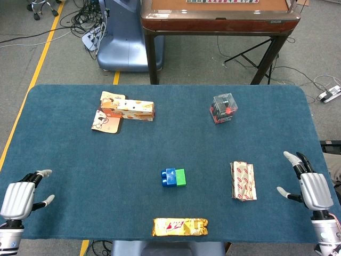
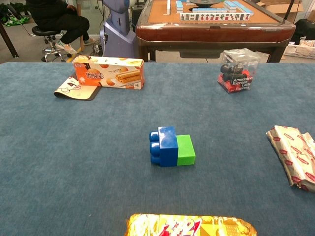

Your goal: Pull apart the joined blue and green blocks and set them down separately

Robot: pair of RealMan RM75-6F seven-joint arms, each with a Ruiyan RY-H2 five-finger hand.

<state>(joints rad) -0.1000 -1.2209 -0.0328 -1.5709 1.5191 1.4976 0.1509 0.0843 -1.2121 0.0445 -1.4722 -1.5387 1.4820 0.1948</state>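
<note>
Mid-table, blue block [image 1: 169, 177] and green block [image 1: 181, 177] lie joined, untouched; left hand [image 1: 20, 197] and right hand [image 1: 311, 186] at near corners, fingers spread, holding nothing

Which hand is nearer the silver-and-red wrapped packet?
Right. The right hand sits just beside the silver-and-red packet; the left hand is at the opposite table edge.

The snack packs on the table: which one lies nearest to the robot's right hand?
The red-and-white striped pack, lying beside the right hand. The gold pack sits at the near edge in the middle, and the orange box is far across the table.
</note>
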